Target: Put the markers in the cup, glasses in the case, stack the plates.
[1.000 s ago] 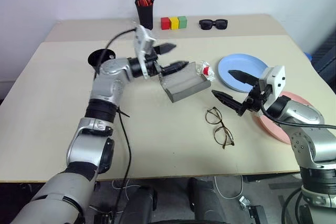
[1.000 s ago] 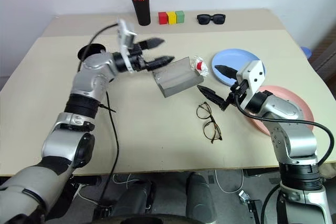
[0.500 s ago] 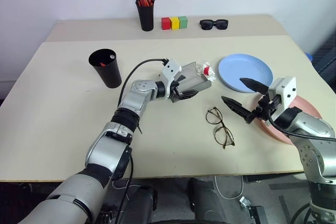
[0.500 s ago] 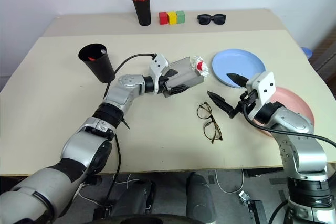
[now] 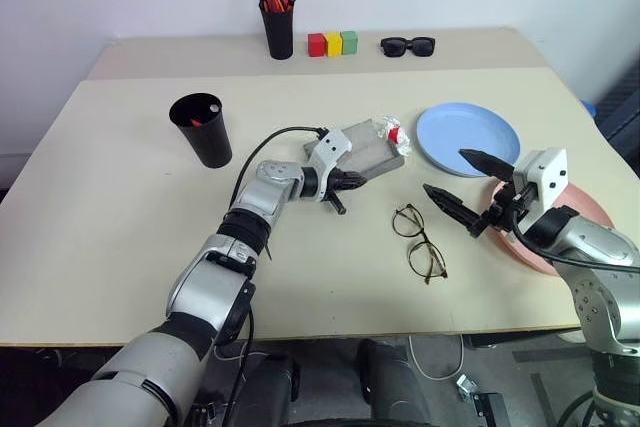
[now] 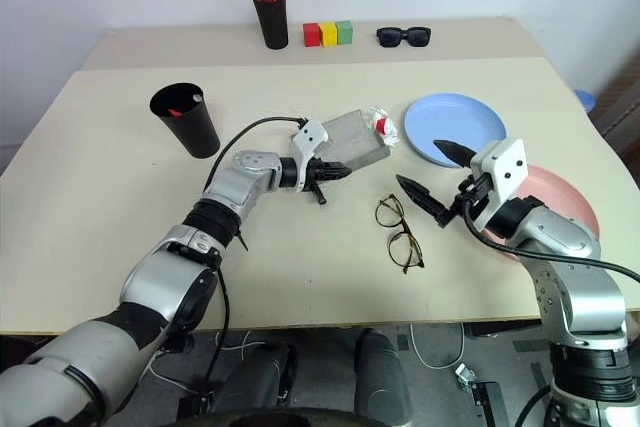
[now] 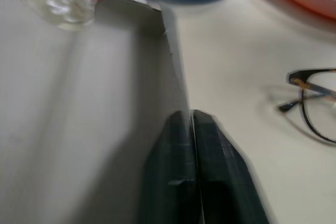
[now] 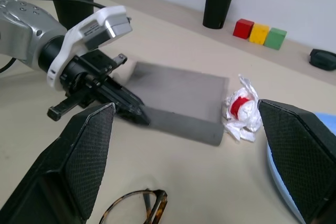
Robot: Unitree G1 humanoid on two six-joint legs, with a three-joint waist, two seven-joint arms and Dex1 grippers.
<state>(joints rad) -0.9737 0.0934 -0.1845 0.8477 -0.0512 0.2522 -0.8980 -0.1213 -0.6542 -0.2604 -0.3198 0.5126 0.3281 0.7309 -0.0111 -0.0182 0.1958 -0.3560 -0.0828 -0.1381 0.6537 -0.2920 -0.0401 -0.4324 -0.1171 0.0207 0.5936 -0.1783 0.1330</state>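
Grey case: case [image 5: 365, 150] lies open mid-table, left gripper [image 5: 348, 181] clenched at its near corner.
Head views: glasses [image 5: 419, 241] lie on bare table between both arms, just short of the right gripper [image 5: 467, 189], fingers spread, empty; cup [image 6: 186, 119] well apart near the left edge; blue plate [image 6: 455, 127] beside pink plate [image 6: 570, 209].
Left wrist: fingers [image 7: 215, 171] pressed together against the case edge; glasses nearby.
Right wrist: crumpled wrapper [image 8: 242, 108] touches the case's end.
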